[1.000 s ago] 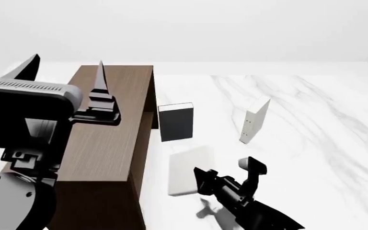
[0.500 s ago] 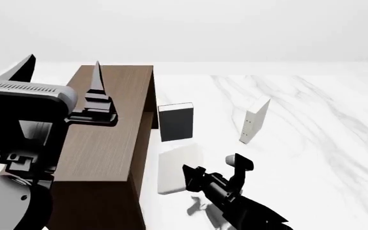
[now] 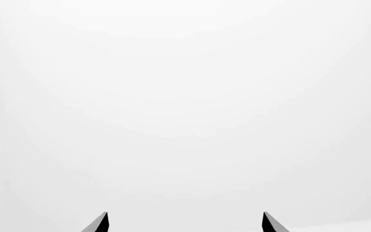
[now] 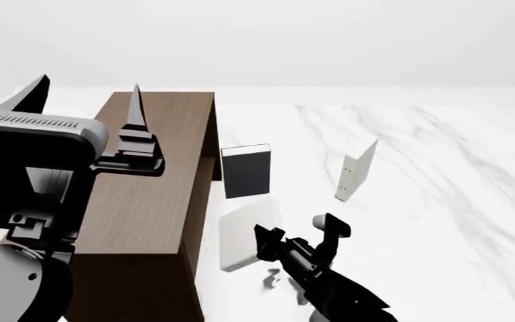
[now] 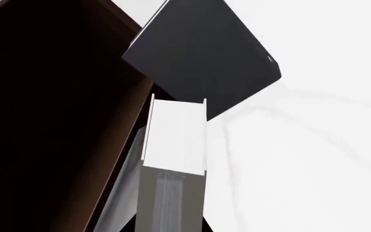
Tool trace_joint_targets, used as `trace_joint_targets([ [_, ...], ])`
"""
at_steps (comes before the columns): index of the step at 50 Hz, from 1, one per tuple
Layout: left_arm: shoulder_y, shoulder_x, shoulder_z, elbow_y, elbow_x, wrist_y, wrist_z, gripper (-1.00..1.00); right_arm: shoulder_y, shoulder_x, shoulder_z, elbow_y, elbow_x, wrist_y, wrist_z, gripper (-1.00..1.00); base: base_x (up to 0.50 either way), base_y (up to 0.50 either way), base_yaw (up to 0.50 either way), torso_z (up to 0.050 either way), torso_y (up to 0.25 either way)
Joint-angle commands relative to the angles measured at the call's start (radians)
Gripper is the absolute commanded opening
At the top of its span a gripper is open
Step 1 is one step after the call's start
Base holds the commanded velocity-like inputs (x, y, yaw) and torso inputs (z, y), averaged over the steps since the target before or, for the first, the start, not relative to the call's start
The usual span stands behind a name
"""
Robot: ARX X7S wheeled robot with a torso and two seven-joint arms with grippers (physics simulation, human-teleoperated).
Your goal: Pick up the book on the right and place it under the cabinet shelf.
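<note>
My right gripper is shut on the pale grey-white book and holds it flat and low, right beside the open side of the dark brown cabinet shelf. In the right wrist view the book runs edge-on out from between the jaws of the gripper, with the cabinet's dark hollow next to it. My left gripper is open and empty, raised above the cabinet top. In the left wrist view the gripper faces only blank white.
A dark charcoal book stands upright just beyond the held book, close to the cabinet; it also shows in the right wrist view. A thinner white book with small dots stands farther right on the white marble surface.
My right gripper has moved left with the book, bringing it from open floor up to the cabinet's side. The left arm has barely moved.
</note>
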Motion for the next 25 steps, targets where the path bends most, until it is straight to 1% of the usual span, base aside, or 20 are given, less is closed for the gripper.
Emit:
trace_joint_targets([
  [1, -0.004, -0.002, 0.004, 0.001, -0.005, -0.001, -0.005, 1.0, 0.002, -0.007, -0.112, 0.131, -0.045, -0.075, 0.017, -1.0, 0.0, 0.0, 0.0, 0.0, 0.0],
  [17, 0.004, -0.006, 0.003, 0.005, -0.013, 0.006, -0.01, 1.0, -0.014, 0.002, -0.164, 0.171, -0.019, -0.105, 0.045, -1.0, 0.0, 0.0, 0.0, 0.0, 0.0],
  [25, 0.007, -0.008, 0.003, 0.008, -0.016, 0.007, -0.014, 1.0, 0.01, -0.007, -0.181, 0.256, -0.013, -0.139, 0.039, -1.0, 0.0, 0.0, 0.0, 0.0, 0.0],
])
